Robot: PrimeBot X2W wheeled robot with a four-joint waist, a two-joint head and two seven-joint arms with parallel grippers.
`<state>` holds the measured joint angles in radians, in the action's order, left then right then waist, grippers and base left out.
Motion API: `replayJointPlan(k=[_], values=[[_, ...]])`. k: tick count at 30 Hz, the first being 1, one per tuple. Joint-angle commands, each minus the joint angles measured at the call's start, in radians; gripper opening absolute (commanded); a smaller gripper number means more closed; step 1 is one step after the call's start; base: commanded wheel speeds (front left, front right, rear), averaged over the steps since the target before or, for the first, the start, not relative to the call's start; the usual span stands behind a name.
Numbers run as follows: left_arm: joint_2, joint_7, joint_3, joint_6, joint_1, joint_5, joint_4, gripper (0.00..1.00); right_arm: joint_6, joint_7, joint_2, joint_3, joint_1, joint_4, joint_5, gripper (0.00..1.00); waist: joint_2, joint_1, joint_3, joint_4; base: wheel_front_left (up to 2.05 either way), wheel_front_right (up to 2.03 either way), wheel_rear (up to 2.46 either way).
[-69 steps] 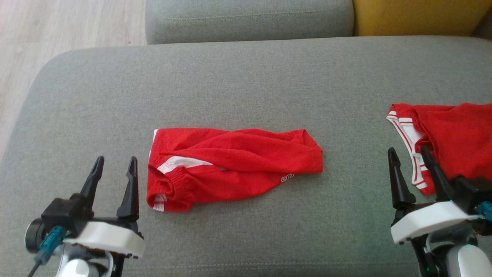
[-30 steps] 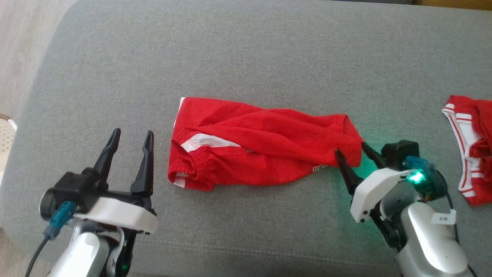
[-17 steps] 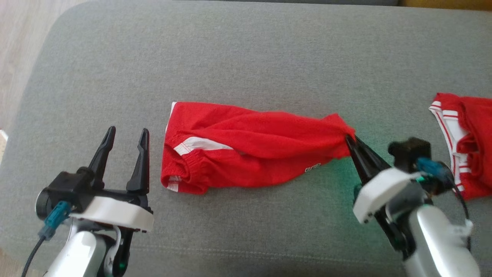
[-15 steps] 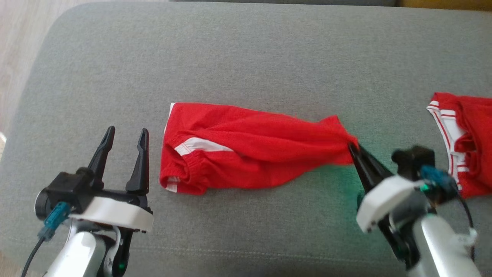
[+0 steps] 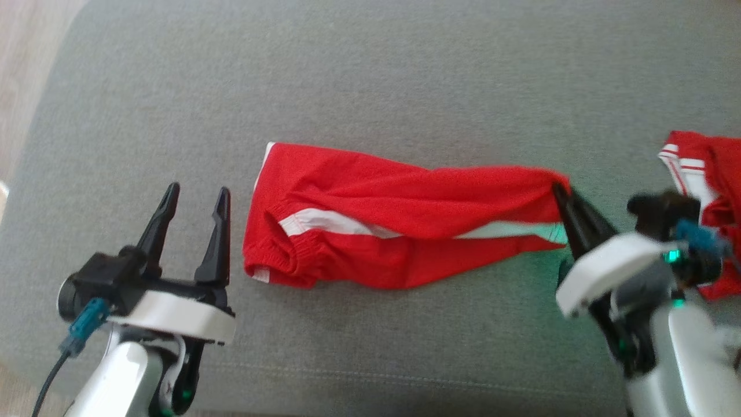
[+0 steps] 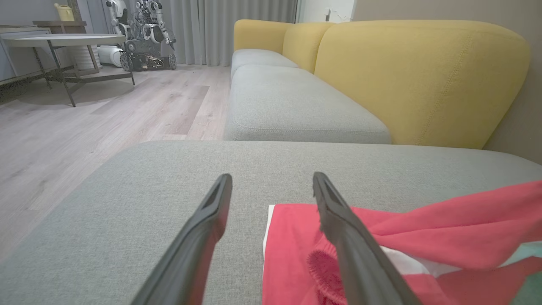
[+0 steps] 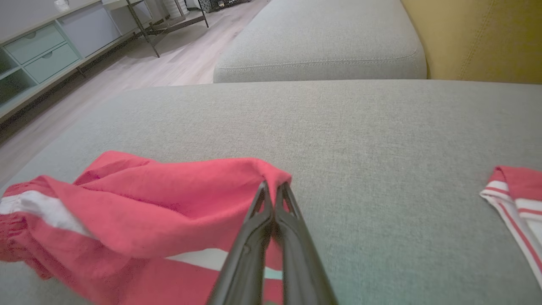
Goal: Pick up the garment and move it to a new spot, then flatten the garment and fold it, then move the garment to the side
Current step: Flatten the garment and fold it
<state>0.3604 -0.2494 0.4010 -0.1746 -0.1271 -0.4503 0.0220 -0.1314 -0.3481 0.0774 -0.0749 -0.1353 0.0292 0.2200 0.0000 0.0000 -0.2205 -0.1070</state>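
Observation:
The garment [image 5: 399,220] is a pair of red shorts with a white side stripe, stretched across the grey cushion [image 5: 370,81]. My right gripper [image 5: 560,191] is shut on the garment's right end and holds that corner lifted; in the right wrist view the cloth [image 7: 169,199] drapes leftward from the pinched fingers [image 7: 271,199]. My left gripper [image 5: 197,197] stands open just left of the elastic waistband, apart from it. In the left wrist view the garment [image 6: 444,237] lies behind the right finger [image 6: 338,220].
A second red garment with white striped trim [image 5: 700,174] lies at the cushion's right edge, close behind my right wrist. Wood floor [image 5: 23,87] borders the cushion's left. A yellow sofa back [image 6: 415,76] and another grey seat [image 6: 292,106] stand beyond.
My right gripper shut on the garment's right end and pulled it to the right and upward, stretching the cloth and exposing more white stripe. The left gripper stayed put. The camera shifted slightly.

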Motion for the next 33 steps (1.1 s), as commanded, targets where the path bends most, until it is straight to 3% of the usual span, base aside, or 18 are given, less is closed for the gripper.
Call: replayJointPlan(k=[1, 11, 12, 13, 14, 22, 26, 33], values=[[0.014, -0.011, -0.040, 0.007, -0.059, 0.007, 0.024, 1.00, 0.001, 0.002, -0.003, -0.013, -0.062, 0.010, 0.007, 0.00, 0.0000, 0.0000, -0.018, -0.018, 0.00, 0.00, 0.00], [-0.022, -0.012, -0.027, 0.037, -0.109, 0.015, -0.025, 1.00, 0.001, 0.082, -0.005, 0.024, -0.284, -0.361, 0.039, 0.00, 0.0000, 0.0000, -0.053, -0.066, 0.00, 0.00, 0.00], [-0.023, -0.012, -0.028, 0.040, -0.111, 0.017, -0.028, 1.00, 0.001, 0.097, -0.004, 0.021, -0.297, -0.387, 0.041, 0.12, 0.0000, 0.0000, -0.052, -0.066, 0.00, 0.00, 0.00], [-0.024, -0.012, -0.030, 0.041, -0.111, 0.018, -0.031, 1.00, 0.001, 0.112, -0.003, 0.017, -0.308, -0.410, 0.042, 0.45, 0.0000, 0.0000, -0.052, -0.065, 0.00, 0.00, 0.00], [-0.025, -0.012, -0.032, 0.042, -0.110, 0.021, -0.033, 1.00, 0.001, 0.130, -0.002, 0.010, -0.317, -0.428, 0.044, 1.00, 0.0000, 0.0000, -0.050, -0.062, 0.00, 0.00, 0.00], [-0.018, -0.012, -0.042, 0.041, -0.085, 0.029, -0.047, 1.00, 0.001, 0.251, 0.026, -0.026, -0.293, -0.413, 0.039, 1.00, 0.0000, 0.0000, -0.012, -0.025, 0.00, 0.00, 0.00], [-0.008, -0.012, -0.049, 0.031, -0.062, 0.028, -0.050, 1.00, 0.001, 0.299, 0.044, 0.000, -0.234, -0.316, 0.000, 1.00, 0.0000, 0.0000, 0.021, 0.001, 0.00, 0.00, 0.00], [0.014, 0.008, -0.058, 0.013, -0.015, 0.019, -0.040, 1.00, 0.001, 0.285, 0.034, 0.041, -0.121, -0.111, -0.071, 1.00, 0.0000, 0.0000, 0.077, 0.043, 0.00, 0.00, 0.00]])
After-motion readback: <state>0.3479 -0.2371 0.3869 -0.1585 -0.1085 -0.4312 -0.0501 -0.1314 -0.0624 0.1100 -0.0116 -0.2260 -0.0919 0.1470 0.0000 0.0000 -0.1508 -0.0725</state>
